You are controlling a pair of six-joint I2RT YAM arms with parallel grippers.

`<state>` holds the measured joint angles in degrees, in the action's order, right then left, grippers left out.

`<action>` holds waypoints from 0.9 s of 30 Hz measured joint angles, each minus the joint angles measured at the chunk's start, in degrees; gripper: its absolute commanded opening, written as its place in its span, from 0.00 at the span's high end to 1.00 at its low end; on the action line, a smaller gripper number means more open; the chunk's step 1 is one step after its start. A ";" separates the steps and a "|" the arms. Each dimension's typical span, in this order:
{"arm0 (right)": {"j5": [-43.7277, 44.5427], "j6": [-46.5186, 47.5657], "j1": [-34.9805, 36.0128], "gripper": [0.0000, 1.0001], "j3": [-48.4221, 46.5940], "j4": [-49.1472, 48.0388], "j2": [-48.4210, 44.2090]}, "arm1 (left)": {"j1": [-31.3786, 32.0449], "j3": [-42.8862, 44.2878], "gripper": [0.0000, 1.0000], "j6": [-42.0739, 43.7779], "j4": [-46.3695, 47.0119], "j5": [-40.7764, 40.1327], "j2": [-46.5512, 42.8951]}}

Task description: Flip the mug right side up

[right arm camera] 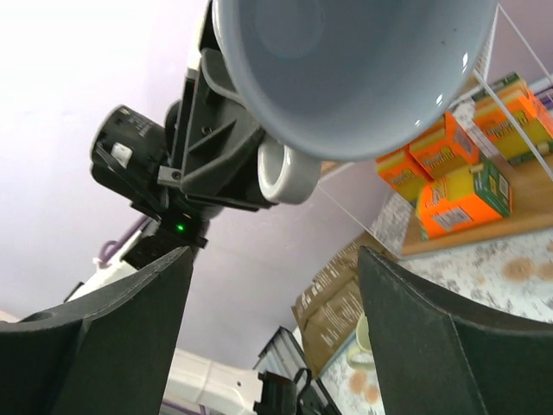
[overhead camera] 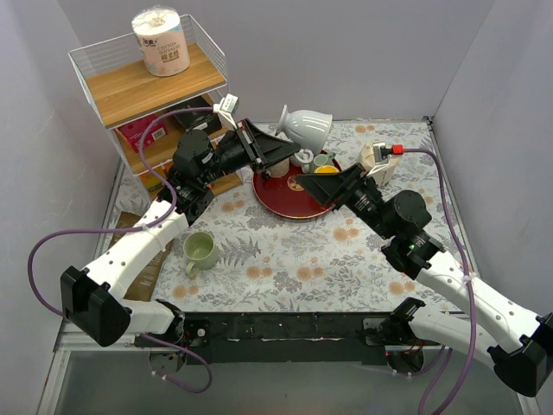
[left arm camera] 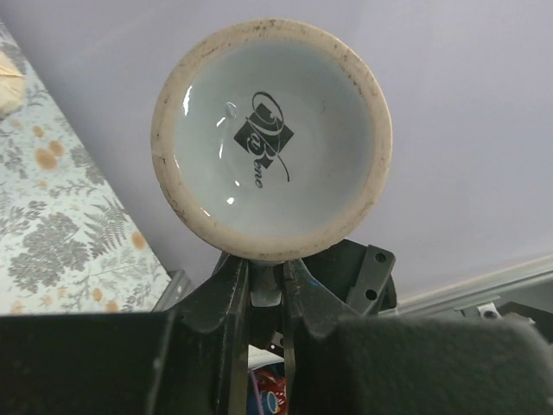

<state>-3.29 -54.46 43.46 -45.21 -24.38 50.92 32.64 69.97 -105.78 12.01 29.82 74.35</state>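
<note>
Top external, upper centre: with mug clamped sideways in left pincer, right pincer gaping wide, roll slowly until rim faces up.

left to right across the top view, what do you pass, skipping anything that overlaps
green mug → white mug → carton

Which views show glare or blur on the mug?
Left wrist: mug base sharp, logo readable, small glints. Right wrist: wall washed out upper left, fingers dark and soft. Top external: evenly lit, mug crisp.
</note>
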 measured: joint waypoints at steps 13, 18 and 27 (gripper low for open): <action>4.39 -0.92 -0.13 0.40 -2.38 -10.10 2.36 | 0.00 -4.74 1.00 -7.19 11.85 1.92 -1.60; 4.39 -2.21 -0.22 0.48 -3.91 -11.56 5.09 | -0.11 -5.44 1.00 -8.00 15.56 1.95 -1.62; 4.83 -4.09 -0.22 0.68 -4.31 -11.80 7.43 | -0.09 -7.74 1.00 -7.08 18.95 1.70 -2.14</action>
<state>1.54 -58.54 43.24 -49.52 -36.18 58.35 32.56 62.24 -112.86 30.96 31.53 72.20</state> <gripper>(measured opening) 0.431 0.117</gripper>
